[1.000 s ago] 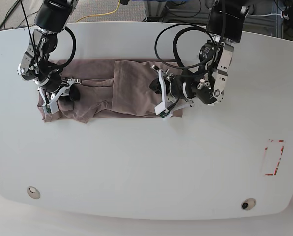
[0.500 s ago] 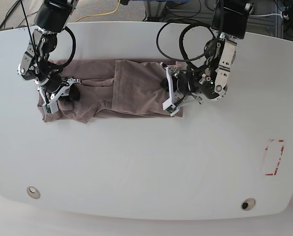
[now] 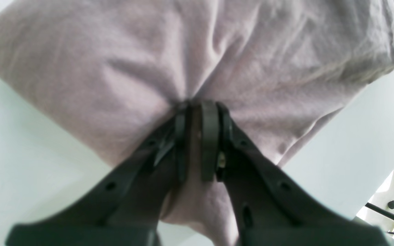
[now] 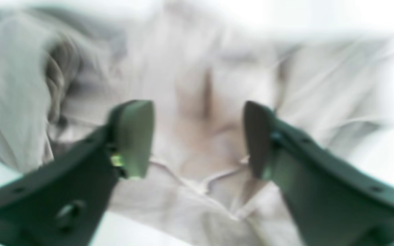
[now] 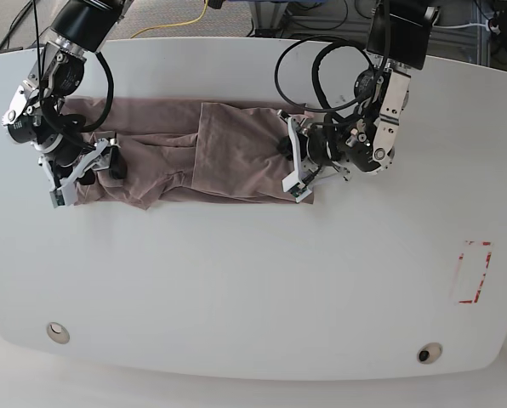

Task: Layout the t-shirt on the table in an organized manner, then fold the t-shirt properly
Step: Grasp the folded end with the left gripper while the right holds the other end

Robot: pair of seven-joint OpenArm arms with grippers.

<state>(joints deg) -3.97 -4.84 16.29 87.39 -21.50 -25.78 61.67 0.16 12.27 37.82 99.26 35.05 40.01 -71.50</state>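
The mauve-brown t-shirt (image 5: 228, 153) lies in a long band across the far half of the white table (image 5: 236, 280), with a folded flap in its middle. My left gripper (image 5: 287, 153), on the right in the base view, is shut on the shirt's right edge. The left wrist view shows the jaws (image 3: 197, 109) pinched together on a tuck of the fabric (image 3: 149, 51). My right gripper (image 5: 102, 172) hovers over the shirt's left end. In the blurred right wrist view it (image 4: 197, 140) is open and empty, the cloth (image 4: 200, 85) and a hem line showing between the fingers.
A red dashed rectangle (image 5: 473, 272) marks the table at the right. Two small round holes (image 5: 58, 331) (image 5: 429, 352) sit near the front edge. Black cables loop off the left arm (image 5: 321, 59) above the shirt. Floor and cables lie beyond the far edge.
My left gripper has stayed at the shirt's right edge. My right arm has risen over the shirt's left end.
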